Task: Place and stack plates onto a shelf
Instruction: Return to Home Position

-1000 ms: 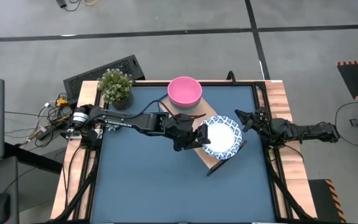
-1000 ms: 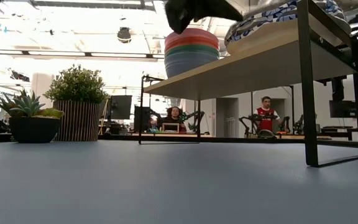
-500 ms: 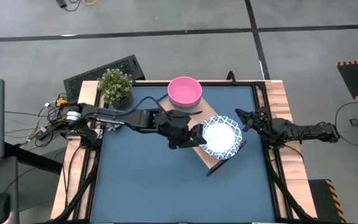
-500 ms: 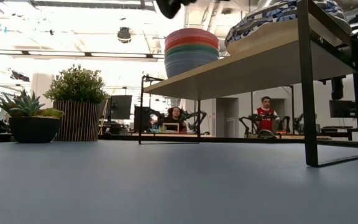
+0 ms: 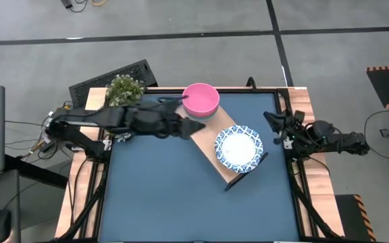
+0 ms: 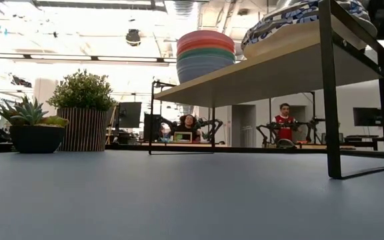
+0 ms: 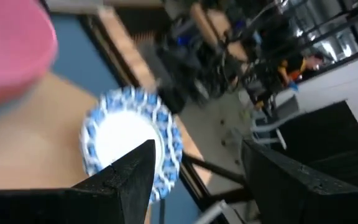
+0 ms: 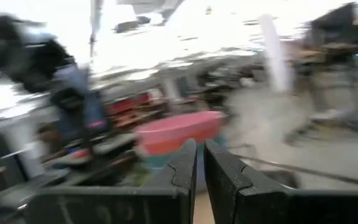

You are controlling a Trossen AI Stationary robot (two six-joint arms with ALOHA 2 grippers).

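The blue-and-white rimmed plates point(image 5: 238, 148) lie stacked on the near right half of the wooden shelf point(image 5: 204, 133); they also show in the low view point(image 6: 299, 19) and the left wrist view point(image 7: 132, 140). My left gripper point(image 5: 183, 127) is open and empty at the shelf's far left end, apart from the plates; its fingers show wide apart in the left wrist view point(image 7: 197, 186). My right gripper point(image 5: 270, 120) is nearly shut and empty at the table's right edge; it also shows in its wrist view point(image 8: 201, 168).
A stack of coloured bowls with a pink one on top point(image 5: 200, 99) stands on the shelf's far end, close to my left gripper. A potted plant point(image 5: 124, 90) stands at the far left corner, and a second plant shows in the low view point(image 6: 31, 127). People sit in the room behind.
My left gripper has drawn back from the plates' left rim toward the table's left and far side and has risen out of the low view. The plates stay on the shelf. My right gripper has drawn back a little toward the right edge.
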